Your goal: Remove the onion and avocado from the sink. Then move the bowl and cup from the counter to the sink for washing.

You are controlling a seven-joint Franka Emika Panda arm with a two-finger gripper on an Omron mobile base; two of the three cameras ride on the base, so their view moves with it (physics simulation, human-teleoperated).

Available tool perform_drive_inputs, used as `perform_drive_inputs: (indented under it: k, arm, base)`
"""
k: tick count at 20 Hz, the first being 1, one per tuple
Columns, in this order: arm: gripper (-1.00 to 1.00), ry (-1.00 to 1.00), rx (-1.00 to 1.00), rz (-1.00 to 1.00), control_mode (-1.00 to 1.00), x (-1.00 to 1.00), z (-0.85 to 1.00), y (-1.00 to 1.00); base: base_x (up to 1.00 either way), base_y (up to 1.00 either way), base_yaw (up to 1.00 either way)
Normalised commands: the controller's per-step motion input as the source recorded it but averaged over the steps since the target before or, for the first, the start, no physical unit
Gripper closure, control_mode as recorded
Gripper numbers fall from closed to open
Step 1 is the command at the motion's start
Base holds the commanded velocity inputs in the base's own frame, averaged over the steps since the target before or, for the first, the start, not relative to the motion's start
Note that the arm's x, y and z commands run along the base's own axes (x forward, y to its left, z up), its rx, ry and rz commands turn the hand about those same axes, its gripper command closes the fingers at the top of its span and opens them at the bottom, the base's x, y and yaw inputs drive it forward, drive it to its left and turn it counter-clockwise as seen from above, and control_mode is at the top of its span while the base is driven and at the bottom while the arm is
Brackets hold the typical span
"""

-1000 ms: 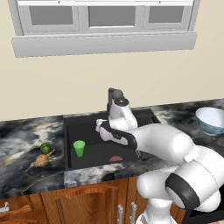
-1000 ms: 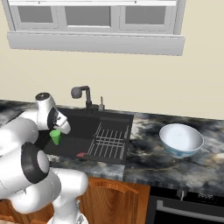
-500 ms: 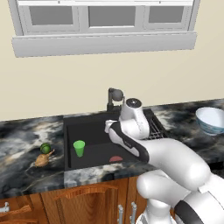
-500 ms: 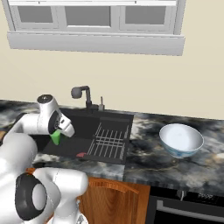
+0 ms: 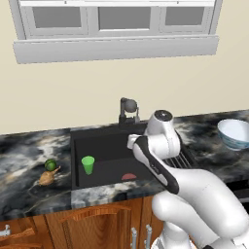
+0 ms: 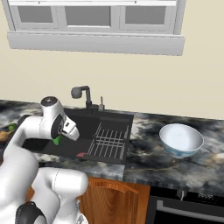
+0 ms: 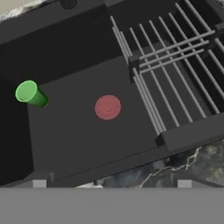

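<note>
The fingers (image 7: 39, 184) stand spread as wide as they go, one tip at each lower side of the hand view, with nothing between them and nothing touched. The gripper (image 7: 111, 186) hangs over the front part of the sink (image 5: 109, 141), looking down into the basin.

The cup (image 5: 88, 164) stands upright on the sink floor, close to the basin's left wall and apart from the round red drain (image 5: 128, 177) near the middle of the floor. The wire rack (image 6: 108, 140) fills the right section of the sink, with nothing on it. The dark faucet (image 6: 83, 94) rises from the back edge of the basin.

The onion (image 5: 46, 178) lies on the counter (image 5: 29, 160) just left of the sink's left edge, toward the front, and the avocado (image 5: 50, 165) sits touching or just beside it, a little further back.

The bowl (image 6: 181, 139) stands upright on the counter well to the right of the sink, and nothing can be seen inside it.
</note>
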Motion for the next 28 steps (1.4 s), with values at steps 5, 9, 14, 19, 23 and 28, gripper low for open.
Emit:
perform_drive_inputs:
  k: [5, 9, 14, 19, 23, 28]
  arm:
    - [-1.00, 0.00, 0.00, -0.05, -1.00, -0.19, 0.13, -0.33]
    - [-1.00, 0.00, 0.00, -0.02, -1.00, -0.16, 0.15, -0.34]
    - [-1.00, 0.00, 0.00, 0.00, -1.00, -0.12, 0.17, -0.34]
    - [-1.00, 0.00, 0.00, 0.00, -1.00, -0.15, 0.21, -0.33]
    - [-1.00, 0.00, 0.00, 0.01, -1.00, -0.16, 0.21, -0.34]
    - [-1.00, 0.00, -0.03, 0.05, -1.00, -0.19, 0.22, -0.33]
  base:
    - [0.00, 0.00, 0.00]
    - [0.00, 0.00, 0.00]
    - [0.00, 0.00, 0.00]
    - [0.00, 0.00, 0.00]
    - [0.00, 0.00, 0.00]
    - [0.00, 0.00, 0.00]
